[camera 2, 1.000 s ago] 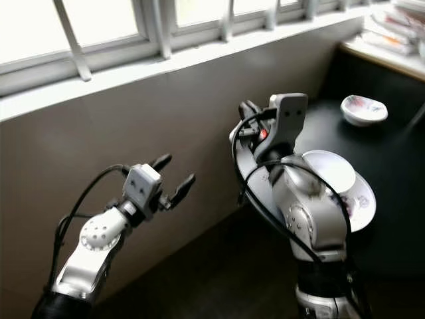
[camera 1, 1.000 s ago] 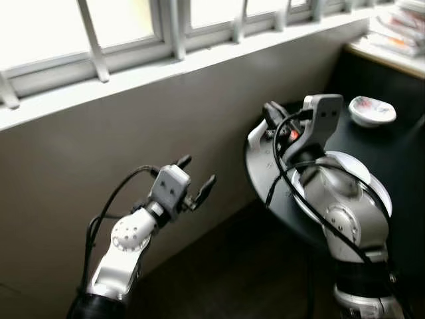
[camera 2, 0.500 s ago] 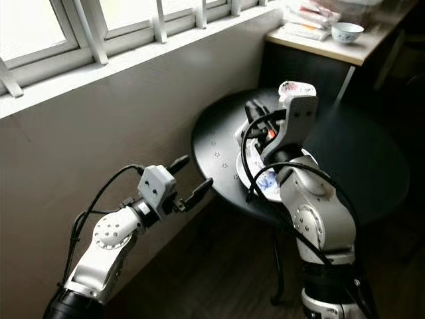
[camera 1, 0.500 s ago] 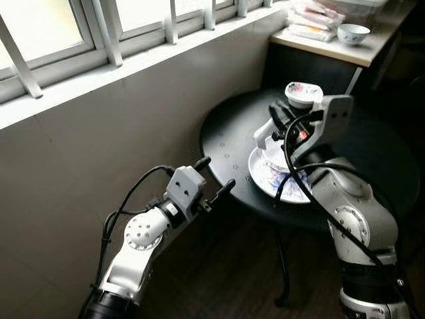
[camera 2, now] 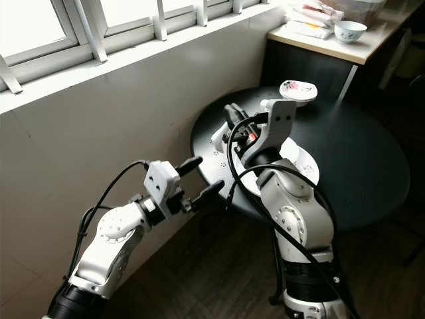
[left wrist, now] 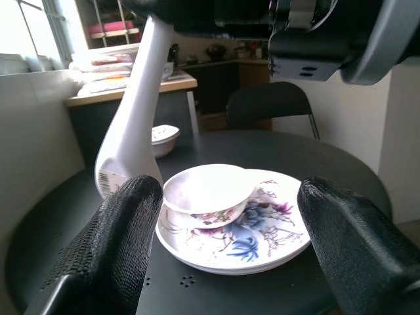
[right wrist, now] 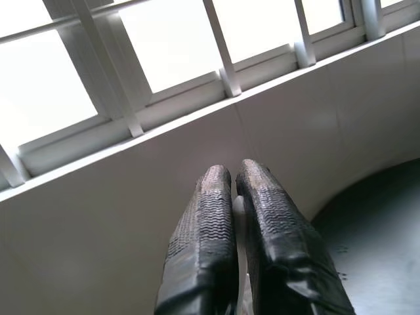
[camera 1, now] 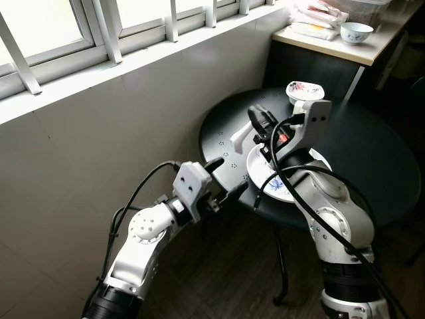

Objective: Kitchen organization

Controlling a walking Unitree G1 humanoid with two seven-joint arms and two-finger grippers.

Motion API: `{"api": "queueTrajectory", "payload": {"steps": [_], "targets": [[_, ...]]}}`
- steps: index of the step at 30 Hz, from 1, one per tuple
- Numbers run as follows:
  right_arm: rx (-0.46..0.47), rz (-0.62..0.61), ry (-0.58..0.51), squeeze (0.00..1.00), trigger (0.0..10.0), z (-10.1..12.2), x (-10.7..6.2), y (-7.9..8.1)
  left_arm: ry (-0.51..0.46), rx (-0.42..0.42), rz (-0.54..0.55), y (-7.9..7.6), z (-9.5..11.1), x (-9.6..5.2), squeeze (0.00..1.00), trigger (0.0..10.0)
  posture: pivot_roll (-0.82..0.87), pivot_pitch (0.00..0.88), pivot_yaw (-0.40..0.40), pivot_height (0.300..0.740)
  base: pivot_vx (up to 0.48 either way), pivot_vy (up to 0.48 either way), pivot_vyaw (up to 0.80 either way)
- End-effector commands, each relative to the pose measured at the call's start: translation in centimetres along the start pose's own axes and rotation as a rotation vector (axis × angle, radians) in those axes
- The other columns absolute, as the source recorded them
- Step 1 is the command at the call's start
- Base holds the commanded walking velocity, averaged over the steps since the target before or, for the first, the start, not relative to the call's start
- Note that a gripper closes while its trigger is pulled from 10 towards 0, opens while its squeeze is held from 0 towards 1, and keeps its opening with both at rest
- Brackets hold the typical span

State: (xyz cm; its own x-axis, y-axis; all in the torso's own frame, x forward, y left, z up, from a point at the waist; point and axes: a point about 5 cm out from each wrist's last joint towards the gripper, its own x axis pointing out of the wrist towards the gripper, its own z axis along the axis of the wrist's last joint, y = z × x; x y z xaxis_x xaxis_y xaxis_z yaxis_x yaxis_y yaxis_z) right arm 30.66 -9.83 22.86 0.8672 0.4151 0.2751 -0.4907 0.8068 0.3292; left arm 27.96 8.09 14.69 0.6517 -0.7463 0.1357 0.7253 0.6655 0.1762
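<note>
Right gripper (camera 1: 259,119) is clamped shut on a thin white utensil (left wrist: 131,131), held raised over the window side of the round table (camera 1: 372,153), probably to pass it to the left gripper. Left gripper (camera 1: 229,176) is spread wide at the table's near edge, open to take the white utensil from the right gripper; a handover is likely intended. Versus half a second ago: left gripper is moved closer to the table, right gripper shifted off the plate towards the window.
</note>
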Motion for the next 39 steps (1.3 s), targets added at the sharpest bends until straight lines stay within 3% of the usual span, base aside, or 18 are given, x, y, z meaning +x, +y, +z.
{"api": "queueTrajectory", "payload": {"steps": [1, 9, 24, 32, 33, 39], "targets": [[0.054, 0.008, -0.019, 0.00, 10.0, 0.5, 0.5, 0.4, 0.020, 0.038, 0.040, 0.5, -0.2, 0.1, 0.00, 10.0, -0.02, 0.000, -0.020, 0.740, 0.000, 0.000, 0.00], [0.131, 0.027, -0.011, 0.00, 10.0, 0.1, 0.9, 1.2, 0.040, 0.057, 0.065, 0.4, -0.5, 0.5, 0.00, 10.0, -0.02, 0.000, -0.020, 0.740, 0.000, 0.000, 0.00], [0.179, -0.001, 0.045, 0.00, 10.0, 0.0, 1.0, 1.3, 0.099, 0.169, 0.313, 2.9, -1.1, 0.7, 0.00, 10.0, -0.03, 0.000, -0.026, 0.740, 0.000, 0.000, 0.00], [0.205, -0.002, 0.043, 0.00, 10.0, -0.1, 0.9, 1.3, 0.069, 0.095, 0.291, 2.5, -0.9, 1.2, 0.00, 10.0, -0.03, 0.000, -0.028, 0.740, 0.000, 0.000, 0.00], [0.213, 0.008, 0.046, 0.00, 10.0, -0.2, 0.9, 1.4, 0.033, 0.054, 0.235, 1.7, -0.5, 1.6, 0.00, 10.0, -0.03, 0.000, -0.029, 0.740, 0.000, 0.000, 0.00], [0.233, 0.022, 0.053, 0.00, 10.0, -0.4, 1.0, 1.8, 0.012, 0.014, 0.218, 0.8, -0.2, 2.2, 0.00, 10.0, -0.03, 0.000, -0.029, 0.740, 0.000, 0.000, 0.00]]}}
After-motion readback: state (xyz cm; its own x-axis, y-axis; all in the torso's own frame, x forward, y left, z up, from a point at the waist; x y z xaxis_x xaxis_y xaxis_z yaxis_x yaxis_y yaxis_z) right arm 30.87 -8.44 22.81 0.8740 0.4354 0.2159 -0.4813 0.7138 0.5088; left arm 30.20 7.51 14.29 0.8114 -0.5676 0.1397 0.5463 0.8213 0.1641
